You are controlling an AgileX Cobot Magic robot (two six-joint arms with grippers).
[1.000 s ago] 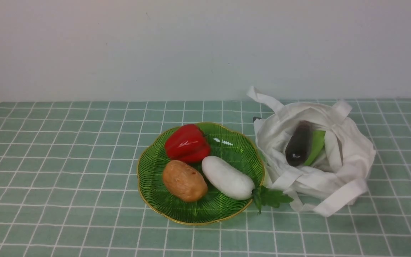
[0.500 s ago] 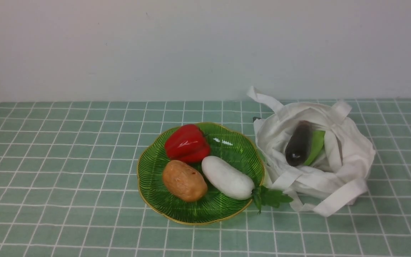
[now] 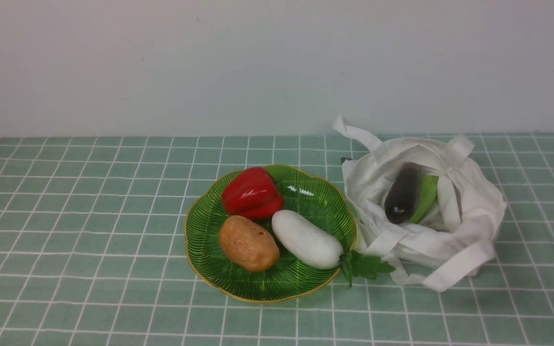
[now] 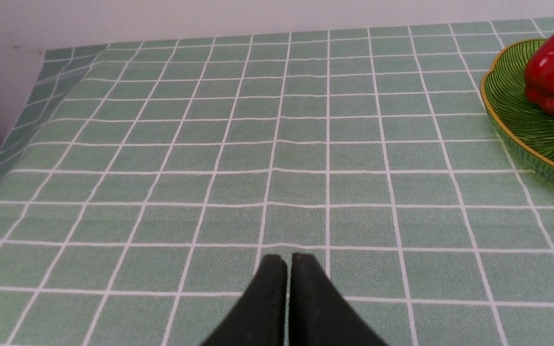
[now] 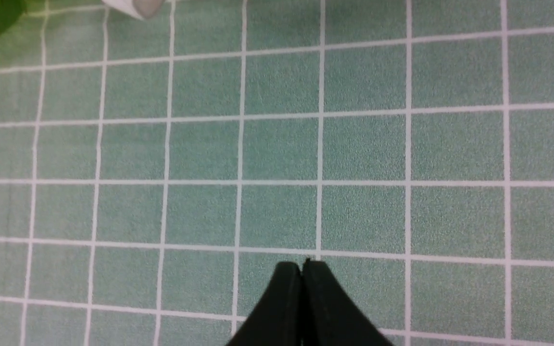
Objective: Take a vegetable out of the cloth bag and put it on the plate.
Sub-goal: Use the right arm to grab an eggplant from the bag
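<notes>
my 2 claws, left (image 4: 290, 259) and right (image 5: 306, 266), are each pressed together, empty; the eggplant (image 3: 403, 194) sits in the cloth bag (image 3: 484, 192), so lifting it and setting it on the plate (image 3: 277, 288) both remain.

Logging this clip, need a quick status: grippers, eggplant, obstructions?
Both grippers, left and right, shut, empty. Eggplant in cloth bag. Bag mouth open; green vegetable alongside.

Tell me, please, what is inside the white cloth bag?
Inside the cloth bag, the dark eggplant lies beside a green vegetable, partly covering it. The bag's folds hide its bottom, so whether anything else is in there cannot be seen.
</notes>
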